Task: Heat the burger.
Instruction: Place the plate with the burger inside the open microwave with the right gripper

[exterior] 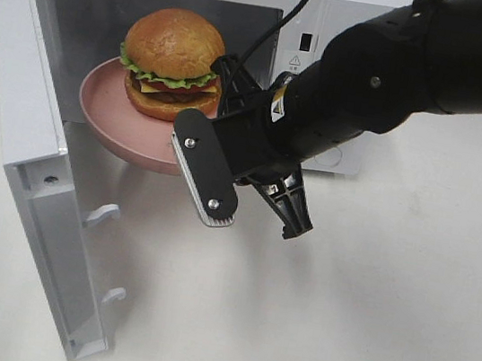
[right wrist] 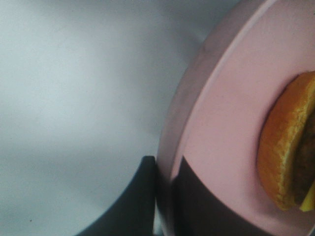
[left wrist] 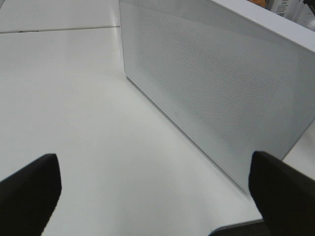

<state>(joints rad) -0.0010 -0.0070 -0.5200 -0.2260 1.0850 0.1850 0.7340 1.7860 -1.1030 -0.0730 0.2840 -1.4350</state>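
Note:
The burger, a glossy brown bun with lettuce, cheese and tomato, sits on a round pink plate in the mouth of the open white microwave. My right gripper reaches in from the right and is shut on the plate's right rim. In the right wrist view its dark fingers pinch the pink plate's rim, with the burger's edge beside them. My left gripper is open, fingers far apart with nothing between them. It faces the outer side of the microwave door and does not show in the exterior high view.
The microwave door stands swung out to the left, reaching toward the table's front. The white tabletop spreads in front and to the right. The right arm's black body crosses in front of the microwave's control panel.

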